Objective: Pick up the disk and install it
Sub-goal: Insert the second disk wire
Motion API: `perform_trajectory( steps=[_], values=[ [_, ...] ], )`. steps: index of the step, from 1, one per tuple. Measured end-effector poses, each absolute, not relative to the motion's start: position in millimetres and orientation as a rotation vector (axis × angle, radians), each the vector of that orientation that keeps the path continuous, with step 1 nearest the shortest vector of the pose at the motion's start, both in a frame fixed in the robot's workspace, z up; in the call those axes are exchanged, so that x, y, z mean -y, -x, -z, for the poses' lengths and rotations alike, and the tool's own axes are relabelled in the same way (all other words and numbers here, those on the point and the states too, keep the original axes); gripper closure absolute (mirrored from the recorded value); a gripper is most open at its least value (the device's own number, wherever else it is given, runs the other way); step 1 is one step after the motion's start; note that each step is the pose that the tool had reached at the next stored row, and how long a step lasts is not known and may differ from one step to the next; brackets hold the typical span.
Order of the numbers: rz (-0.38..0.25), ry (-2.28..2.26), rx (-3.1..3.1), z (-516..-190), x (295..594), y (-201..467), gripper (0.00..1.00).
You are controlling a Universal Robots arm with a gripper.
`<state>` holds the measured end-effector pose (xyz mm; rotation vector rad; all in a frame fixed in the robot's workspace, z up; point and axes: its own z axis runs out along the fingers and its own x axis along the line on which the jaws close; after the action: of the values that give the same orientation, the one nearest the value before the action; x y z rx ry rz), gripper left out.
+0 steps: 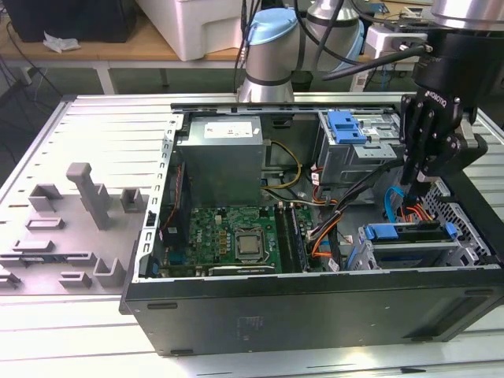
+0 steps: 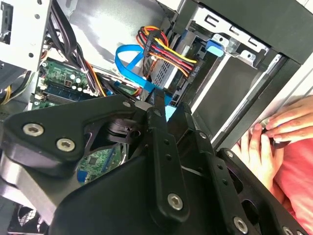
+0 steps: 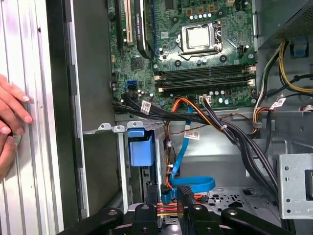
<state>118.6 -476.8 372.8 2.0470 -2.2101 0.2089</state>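
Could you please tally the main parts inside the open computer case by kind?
Grey power supply box: 1
Green motherboard: 1
Processor: 1
Flat blue cable: 1
Total: 4

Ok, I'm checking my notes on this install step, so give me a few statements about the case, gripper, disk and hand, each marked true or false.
1. The computer case is open, its motherboard exposed. True.
2. The gripper hangs over the motherboard. False: it is above the drive cage, at the exterior view's right.
3. The disk lies outside the case. False: the disk, blue-railed, sits in the drive cage.
4. A person's hand rests beside the case. True.
5. A cooler covers the processor socket. False: the socket is bare.
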Motion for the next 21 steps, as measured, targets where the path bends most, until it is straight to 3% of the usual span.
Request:
perform_trajectory(
  steps=[21],
  values=[
    [-0.231,-2.095,2.121,-362.1,472.9,-118.9,0.7]
  ],
)
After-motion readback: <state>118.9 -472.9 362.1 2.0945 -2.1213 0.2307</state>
